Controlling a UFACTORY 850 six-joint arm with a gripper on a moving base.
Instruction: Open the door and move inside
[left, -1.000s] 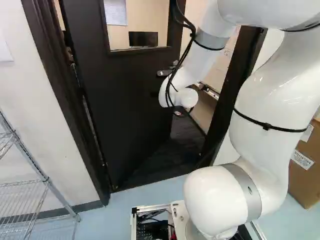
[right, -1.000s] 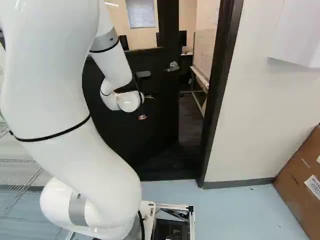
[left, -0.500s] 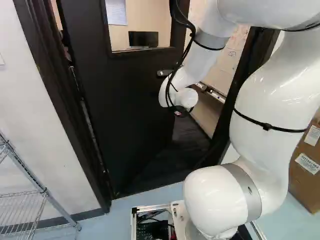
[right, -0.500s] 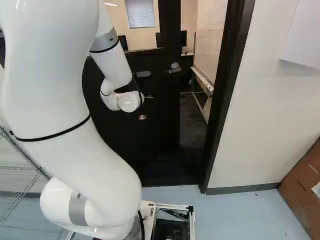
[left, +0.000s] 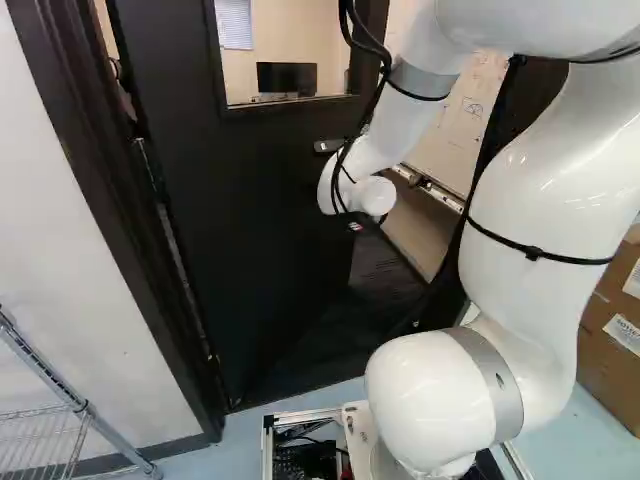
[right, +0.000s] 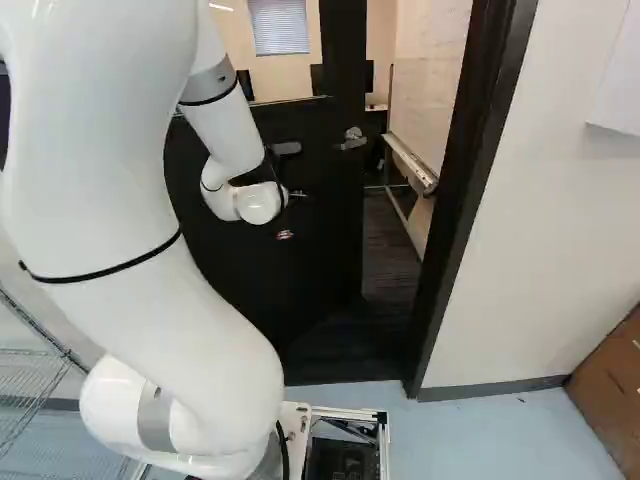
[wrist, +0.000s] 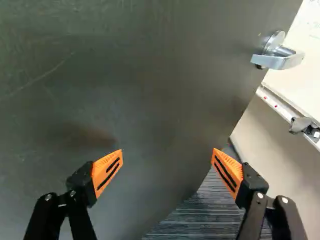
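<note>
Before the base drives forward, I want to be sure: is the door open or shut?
The door stands partly open: the dark floor and whiteboard beyond show between its handle and the door frame.

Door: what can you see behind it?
Through the window in the door, I see a dark screen and a blind. Past its free edge are a whiteboard and dark floor. Anything behind its solid part is covered.

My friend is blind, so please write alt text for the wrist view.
The robot's open gripper, with two orange pads, faces a dark door standing ajar; a silver lever handle sits near the door's edge, with striped flooring and a whiteboard beyond.
</note>
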